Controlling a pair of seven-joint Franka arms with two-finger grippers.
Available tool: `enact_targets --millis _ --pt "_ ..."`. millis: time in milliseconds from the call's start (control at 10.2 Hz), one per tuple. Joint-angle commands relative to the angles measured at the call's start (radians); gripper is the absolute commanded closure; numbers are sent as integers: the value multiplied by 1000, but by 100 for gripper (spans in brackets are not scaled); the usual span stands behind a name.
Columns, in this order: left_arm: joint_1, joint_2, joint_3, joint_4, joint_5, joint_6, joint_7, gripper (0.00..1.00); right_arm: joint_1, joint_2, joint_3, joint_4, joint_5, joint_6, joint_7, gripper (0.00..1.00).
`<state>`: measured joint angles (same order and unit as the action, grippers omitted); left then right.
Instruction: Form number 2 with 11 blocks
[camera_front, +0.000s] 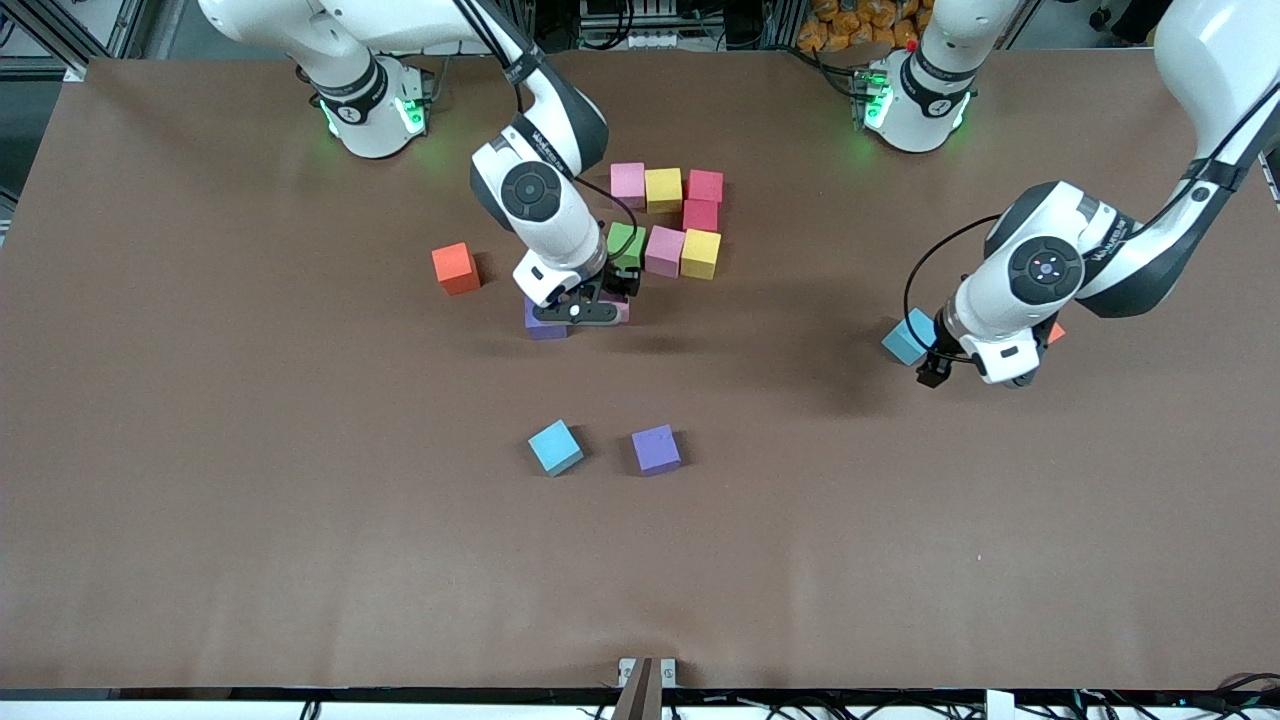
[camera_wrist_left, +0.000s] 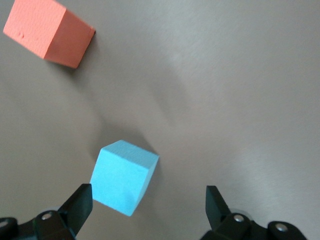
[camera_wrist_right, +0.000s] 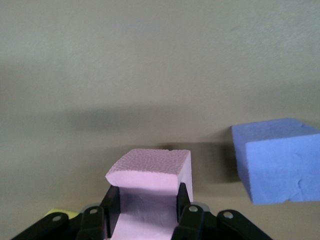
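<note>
The right arm reaches from its base down toward the middle of the table, wrist bent steeply so the right gripper (camera_wrist_right: 148, 202) points at the surface. Its fingers (camera_wrist_right: 112, 202) are clamped on a pink block (camera_wrist_right: 150, 172), which sits squarely between the jaws. The left arm bends at the elbow near its end of the table, wrist angled downward. The left gripper (camera_wrist_left: 149, 205) hangs with jaws spread wide, nothing gripped, a light blue block (camera_wrist_left: 122, 176) just ahead of the gap.
</note>
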<state>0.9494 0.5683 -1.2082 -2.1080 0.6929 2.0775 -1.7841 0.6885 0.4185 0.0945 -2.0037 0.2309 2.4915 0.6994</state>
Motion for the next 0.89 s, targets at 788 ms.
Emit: enact_targets --millis 788 --pt "6 -28 55 309 20 -170 190 0 -7 -95 56 -211 157 224 20 52"
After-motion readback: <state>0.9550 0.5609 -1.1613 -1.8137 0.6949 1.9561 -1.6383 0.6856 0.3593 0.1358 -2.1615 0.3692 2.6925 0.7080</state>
